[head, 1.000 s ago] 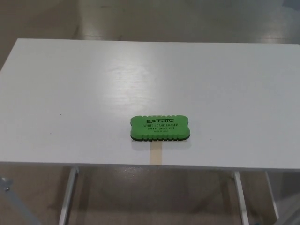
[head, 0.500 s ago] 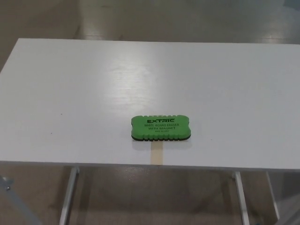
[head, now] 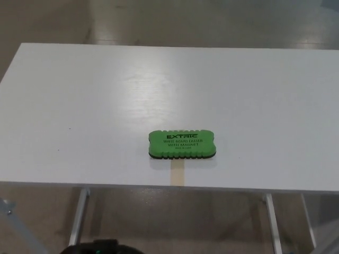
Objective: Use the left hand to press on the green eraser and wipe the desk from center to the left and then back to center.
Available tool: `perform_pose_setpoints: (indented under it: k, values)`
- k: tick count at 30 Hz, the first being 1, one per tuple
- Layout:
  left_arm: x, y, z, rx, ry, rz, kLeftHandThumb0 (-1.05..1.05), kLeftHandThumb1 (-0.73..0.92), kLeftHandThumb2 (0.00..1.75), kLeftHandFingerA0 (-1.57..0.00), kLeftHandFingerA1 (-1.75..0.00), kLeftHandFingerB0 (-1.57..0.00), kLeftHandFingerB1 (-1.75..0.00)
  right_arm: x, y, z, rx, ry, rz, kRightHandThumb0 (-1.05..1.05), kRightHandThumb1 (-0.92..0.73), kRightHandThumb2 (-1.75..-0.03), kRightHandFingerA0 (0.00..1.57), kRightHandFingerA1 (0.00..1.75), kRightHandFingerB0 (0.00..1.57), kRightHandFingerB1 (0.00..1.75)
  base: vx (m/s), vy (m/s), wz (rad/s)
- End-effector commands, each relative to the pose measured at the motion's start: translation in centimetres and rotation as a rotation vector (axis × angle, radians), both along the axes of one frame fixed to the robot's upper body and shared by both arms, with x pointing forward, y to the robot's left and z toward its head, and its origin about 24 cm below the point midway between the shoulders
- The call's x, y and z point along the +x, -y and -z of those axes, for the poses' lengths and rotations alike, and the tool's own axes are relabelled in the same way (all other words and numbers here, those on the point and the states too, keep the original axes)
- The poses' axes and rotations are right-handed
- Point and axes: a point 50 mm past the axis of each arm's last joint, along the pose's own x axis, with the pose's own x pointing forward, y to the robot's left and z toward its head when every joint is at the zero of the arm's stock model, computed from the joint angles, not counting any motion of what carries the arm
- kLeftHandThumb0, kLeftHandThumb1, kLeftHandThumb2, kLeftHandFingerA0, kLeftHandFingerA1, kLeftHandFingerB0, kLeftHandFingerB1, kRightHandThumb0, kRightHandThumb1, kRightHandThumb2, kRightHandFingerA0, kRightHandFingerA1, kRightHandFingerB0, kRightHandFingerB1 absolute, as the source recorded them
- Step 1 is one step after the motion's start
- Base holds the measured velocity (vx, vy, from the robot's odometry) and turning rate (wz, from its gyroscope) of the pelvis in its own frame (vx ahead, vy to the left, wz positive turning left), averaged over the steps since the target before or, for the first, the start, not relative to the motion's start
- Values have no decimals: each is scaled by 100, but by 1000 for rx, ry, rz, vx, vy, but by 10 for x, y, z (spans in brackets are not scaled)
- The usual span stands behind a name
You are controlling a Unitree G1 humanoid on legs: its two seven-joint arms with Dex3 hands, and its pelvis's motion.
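Observation:
The green eraser [head: 182, 144] lies flat on the white desk [head: 106, 95], near the front edge and a little right of centre. Its black printed label faces up and a dark base shows under it. Nothing touches it. A black rounded shape with a small green light [head: 100, 247] pokes in at the bottom edge, left of centre and below the desk front. It looks like part of my left hand, but too little shows to tell how it stands. My right hand is out of the picture.
A short tan strip [head: 177, 173] marks the desk's front edge just below the eraser. Metal desk legs [head: 78, 217] show underneath, over a shiny floor. A tiny dark speck [head: 70, 128] sits on the desk's left side.
The black shape with the green light has come into view at the bottom edge. The eraser has stayed put; the picture has only shifted very slightly.

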Motion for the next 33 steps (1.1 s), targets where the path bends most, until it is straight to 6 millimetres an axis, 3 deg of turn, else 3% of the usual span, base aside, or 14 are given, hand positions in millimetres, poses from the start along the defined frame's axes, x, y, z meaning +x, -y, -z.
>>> perform_pose_setpoints:
  k: [1,9,11,14,17,19,23,25,32,33]
  values:
    - [-4,74,-81,-305,45,681,-30,72,62,-84,-51,-80,-47,-8,0,1,28,8,-31,-22,-70,-60,72,53,44,44,0,0,0]
    - [13,96,-127,-342,269,656,-30,72,62,-85,-52,-78,-46,-8,1,1,33,17,-39,-22,-69,-60,73,54,44,44,0,0,0]
    - [27,105,-146,-335,379,582,-32,73,63,-87,-52,-78,-46,-7,0,1,47,22,-30,-22,-70,-60,73,54,44,44,0,0,0]
    - [38,111,-156,-342,409,488,-32,74,63,-87,-52,-79,-46,-7,0,1,52,21,-26,-22,-70,-60,73,54,44,44,0,0,0]
    - [46,115,-160,-350,421,402,-31,74,63,-88,-52,-80,-46,-8,-1,2,58,17,-30,-22,-70,-60,72,54,44,44,0,0,0]
    - [72,123,-166,-312,481,190,-28,74,63,-94,-52,-84,-47,-13,-1,2,41,8,-35,-21,-69,-60,72,54,45,44,0,0,0]
    - [90,127,-168,-249,532,89,-27,75,62,-96,-52,-85,-48,-12,-1,2,53,18,-33,-21,-69,-60,72,54,45,45,0,0,0]
    - [112,131,-169,-177,567,14,-27,76,64,-98,-54,-87,-49,-12,-2,1,61,29,-37,-22,-69,-60,72,54,46,45,0,0,0]
    - [158,139,-172,-92,553,-148,-22,80,64,-96,-65,-91,-54,-9,-4,1,66,40,-33,-22,-70,-60,72,54,48,46,0,0,0]
    - [168,139,-174,-78,521,-181,-18,81,64,-95,-70,-92,-61,-7,-4,1,58,33,-43,-22,-70,-60,72,53,48,46,0,0,0]
